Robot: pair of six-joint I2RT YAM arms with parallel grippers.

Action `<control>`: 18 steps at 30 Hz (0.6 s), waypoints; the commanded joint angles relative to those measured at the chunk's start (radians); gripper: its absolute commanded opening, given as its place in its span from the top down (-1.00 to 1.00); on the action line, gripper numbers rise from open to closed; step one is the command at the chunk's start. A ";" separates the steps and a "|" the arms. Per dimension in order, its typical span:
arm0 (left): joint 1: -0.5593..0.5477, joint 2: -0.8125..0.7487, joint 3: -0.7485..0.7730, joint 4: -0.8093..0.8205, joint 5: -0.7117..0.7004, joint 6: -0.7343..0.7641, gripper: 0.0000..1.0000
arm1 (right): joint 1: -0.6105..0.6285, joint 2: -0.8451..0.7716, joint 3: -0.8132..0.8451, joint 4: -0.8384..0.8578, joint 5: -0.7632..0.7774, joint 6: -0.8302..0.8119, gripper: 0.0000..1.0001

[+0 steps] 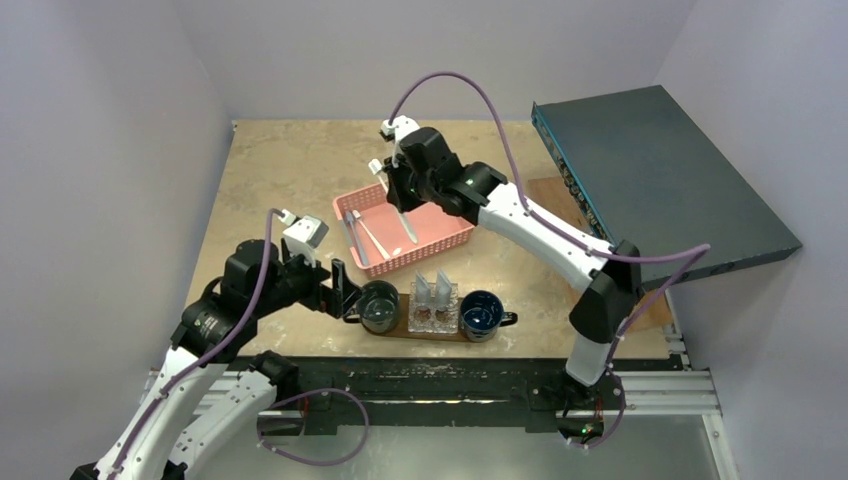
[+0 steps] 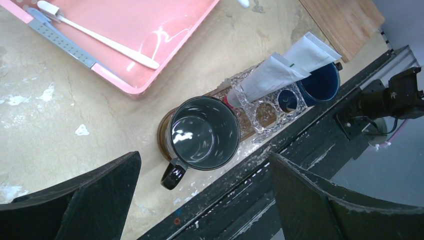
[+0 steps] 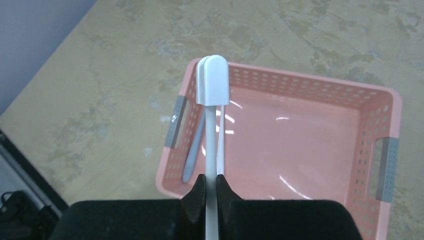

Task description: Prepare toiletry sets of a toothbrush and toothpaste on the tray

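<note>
Right end effector [image 3: 211,184] is gripping a white toothbrush [image 3: 211,85] by its shaft above the pink basket [image 3: 300,82] | left end effector [image 1: 340,288] is hovering wide, empty, beside the tray [image 2: 163,131] | step, likely: carrying it trayward | next: needing swing toward tubes [image 2: 272,75], gentle lowering.

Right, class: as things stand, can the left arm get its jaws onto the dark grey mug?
Probably yes: the left arm has its jaws wide open right beside the dark grey mug on the tray, with nothing between them.
</note>
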 commanded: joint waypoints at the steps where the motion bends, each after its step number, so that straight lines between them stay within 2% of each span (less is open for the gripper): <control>1: 0.003 0.018 0.034 0.040 0.068 -0.009 -1.00 | -0.004 -0.129 -0.078 0.057 -0.137 -0.021 1.00; 18: 0.003 0.059 0.199 0.056 0.246 -0.029 -1.00 | -0.003 -0.433 -0.283 0.016 -0.427 -0.082 1.00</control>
